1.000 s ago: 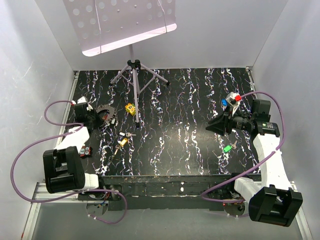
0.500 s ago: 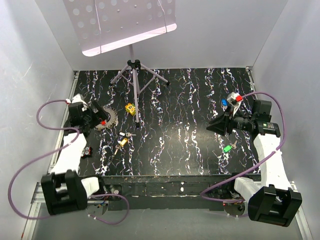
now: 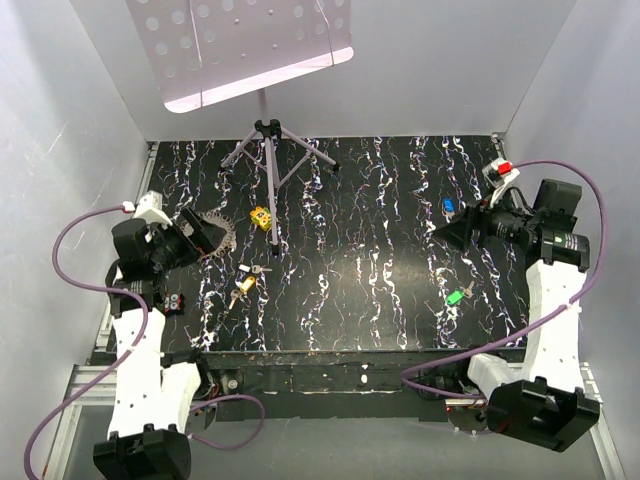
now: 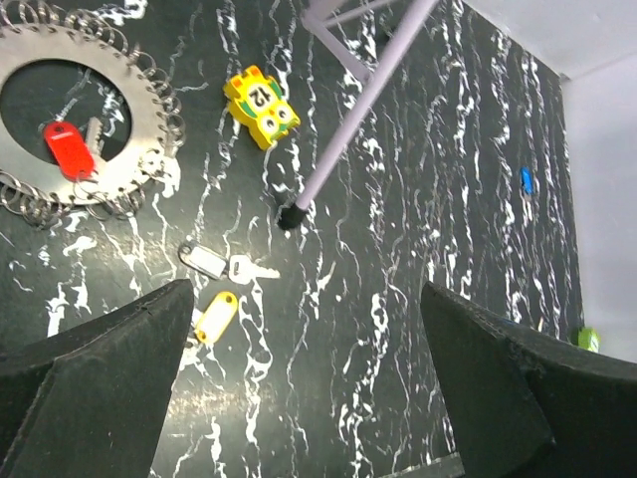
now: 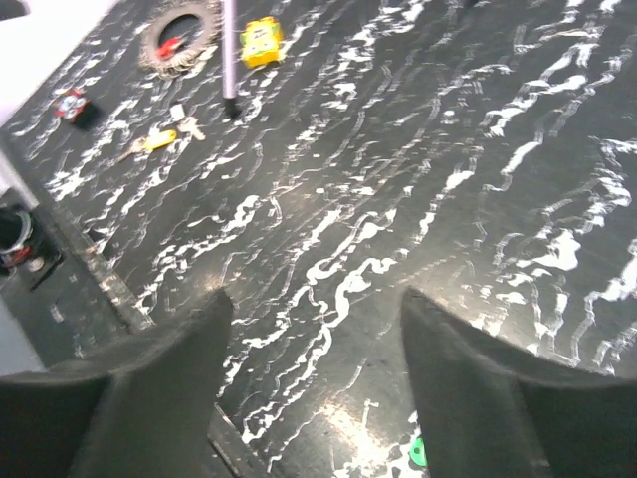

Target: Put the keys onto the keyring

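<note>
The keyring (image 4: 149,149), a silver toothed disc hung with many small rings, lies at the left of the black marbled table, and a red-headed key (image 4: 68,149) rests in its centre hole. In the top view the keyring (image 3: 222,238) is half hidden by my left gripper (image 3: 200,235), which hovers open and empty. Loose keys lie near it: a white tag (image 4: 204,261), a silver key (image 4: 251,267) and a yellow tag (image 4: 214,316). A blue key (image 3: 449,207) and a green key (image 3: 455,297) lie on the right side near my right gripper (image 3: 462,232), also open and empty.
A yellow numbered block (image 3: 262,217) sits right of the keyring. A music stand's tripod (image 3: 268,150) stands at the back centre, with one leg (image 4: 353,119) reaching toward the keys. A small red-and-black object (image 3: 175,300) lies by the left edge. White walls enclose the table.
My left gripper has opened and pulled back off the keyring, leaving the red key in it. My right gripper has opened wider and drawn back to the right.
</note>
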Controlling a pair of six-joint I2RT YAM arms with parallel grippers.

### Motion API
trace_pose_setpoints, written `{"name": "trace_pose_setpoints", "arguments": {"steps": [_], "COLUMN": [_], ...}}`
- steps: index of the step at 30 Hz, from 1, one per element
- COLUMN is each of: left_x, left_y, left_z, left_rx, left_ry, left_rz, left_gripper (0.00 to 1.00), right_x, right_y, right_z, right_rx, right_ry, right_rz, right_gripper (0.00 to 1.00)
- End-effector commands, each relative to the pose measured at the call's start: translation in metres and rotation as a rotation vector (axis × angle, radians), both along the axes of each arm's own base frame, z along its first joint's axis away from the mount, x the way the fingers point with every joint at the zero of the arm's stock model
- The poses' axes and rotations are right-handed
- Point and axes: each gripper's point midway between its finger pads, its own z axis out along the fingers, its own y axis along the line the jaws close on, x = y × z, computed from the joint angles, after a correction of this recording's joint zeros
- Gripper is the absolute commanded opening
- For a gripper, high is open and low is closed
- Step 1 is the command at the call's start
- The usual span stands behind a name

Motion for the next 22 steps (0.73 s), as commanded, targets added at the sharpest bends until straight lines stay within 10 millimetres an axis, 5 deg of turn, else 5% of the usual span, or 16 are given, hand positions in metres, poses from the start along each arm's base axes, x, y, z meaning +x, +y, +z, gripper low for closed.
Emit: {"name": "trace_pose_setpoints", "arguments": {"steps": [1, 9, 22], "left_x": [-0.028, -0.041, -0.049], "left_y": [-0.021, -0.038, -0.043], "left_z": [0.028, 0.052, 0.058], "left_rx": [-0.011, -0.095, -0.101], "left_ry": [-0.059, -0.083, -0.06], "left_rz": [-0.112, -0.164, -0.177], "left_gripper": [0.98, 0.98, 0.98], "right_x": [0.015, 0.009, -0.002], "right_y": [-0.026, -0.048, -0.042], "right_z": [0.033, 0.049, 0.07], "right_rx": [-0.03, 0.002, 0.082], "right_ry": [-0.025, -0.017, -0.036], "right_rz": [-0.27, -0.527, -0.563], "right_gripper": [0.81, 0.87, 0.89]}}
